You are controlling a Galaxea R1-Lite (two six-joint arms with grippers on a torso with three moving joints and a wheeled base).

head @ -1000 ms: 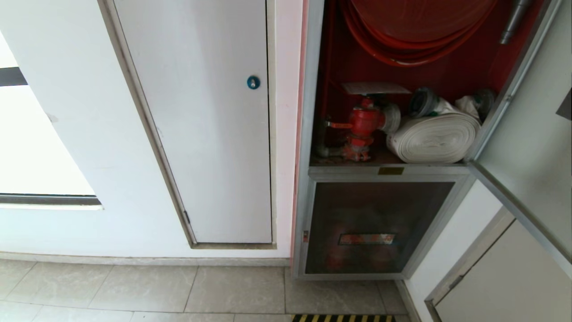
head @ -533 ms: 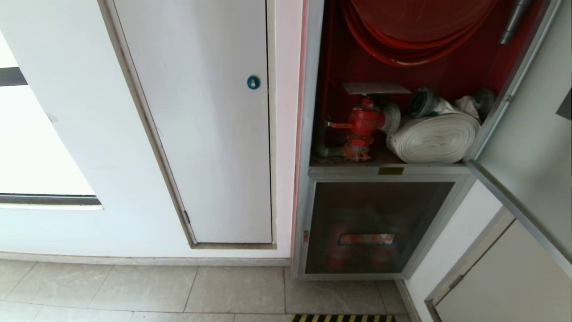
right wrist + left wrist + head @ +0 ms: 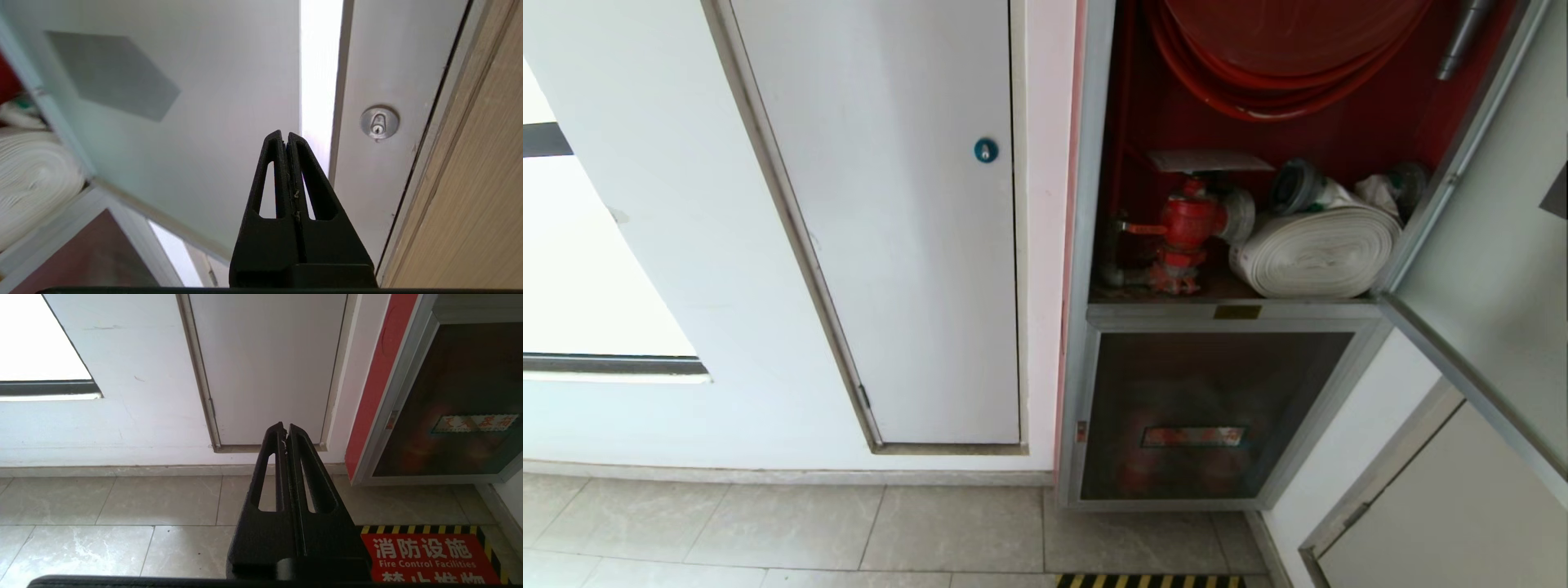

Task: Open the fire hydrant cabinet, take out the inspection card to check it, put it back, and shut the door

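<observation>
Right gripper [image 3: 286,136] clenched empty, pointed at the door [image 3: 212,122] (swung open, right), left gripper [image 3: 285,428] clenched, low over floor, cabinet [image 3: 1094,245] holds reel [image 3: 1282,57], valve [image 3: 1188,224], hose [image 3: 1319,249], card visible on valve.

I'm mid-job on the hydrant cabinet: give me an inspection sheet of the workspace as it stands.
Surface: tiled floor, bare where visible.
Job's things: cabinet open; door swung out to the right; inspection card inside, on top of the valve.
Clutter: nothing seen.
Grippers: left gripper shut, empty, pointing at the wall base; right gripper shut, empty, facing the open door's inner side.
Cables: none; red hose reel and rolled white hose inside cabinet.
Surroundings: white door, lower glass panel, floor warning sign.
</observation>
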